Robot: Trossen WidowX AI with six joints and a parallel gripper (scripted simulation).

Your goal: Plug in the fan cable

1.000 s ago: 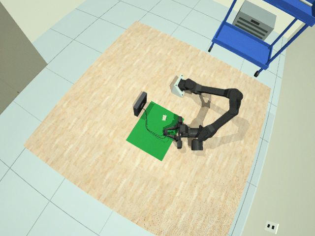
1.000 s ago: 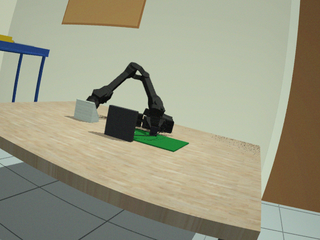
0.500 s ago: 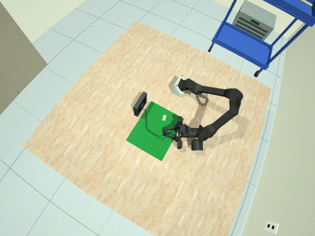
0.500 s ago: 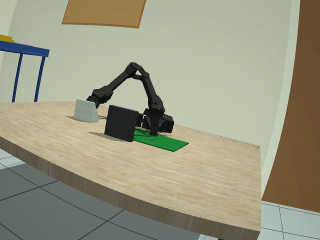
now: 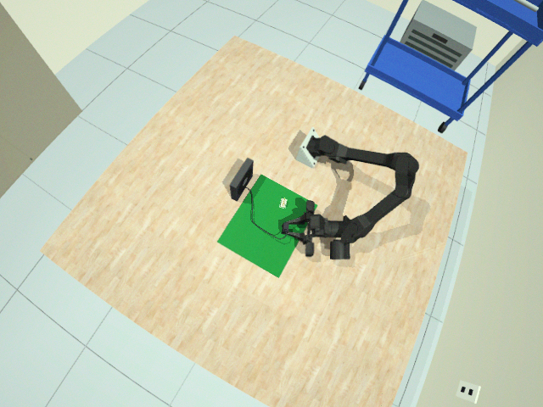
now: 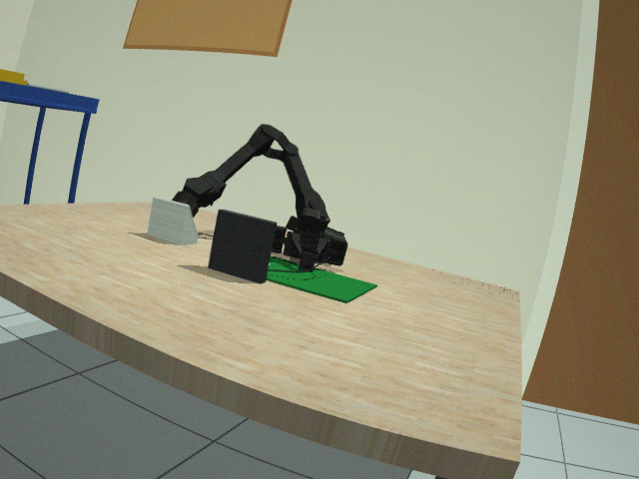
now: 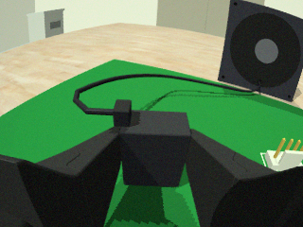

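The black plug [image 7: 153, 148] is a dark block between the fingertips in the wrist view, with the cable [image 7: 147, 75] [image 5: 252, 214] leaving its far left side and looping to the fan. My gripper [image 7: 154, 135] [image 5: 286, 228] [image 6: 308, 267] is shut on the plug and holds it over the green board [image 7: 43, 128] [image 5: 271, 258] [image 6: 340, 290], with its shadow below. The white four-pin header [image 7: 284, 160] [image 5: 282, 203] stands on the board, apart from the plug, at the right edge of the wrist view. Its brass pins point up. The header is hidden in the exterior view.
The square black fan [image 5: 241, 179] [image 6: 241, 245] [image 7: 265, 49] stands upright beside the board's edge. A pale wedge-shaped mount [image 5: 308, 148] [image 6: 172, 222] stands at the arm's base. A blue cart [image 5: 418, 76] [image 6: 51, 98] is beyond the table.
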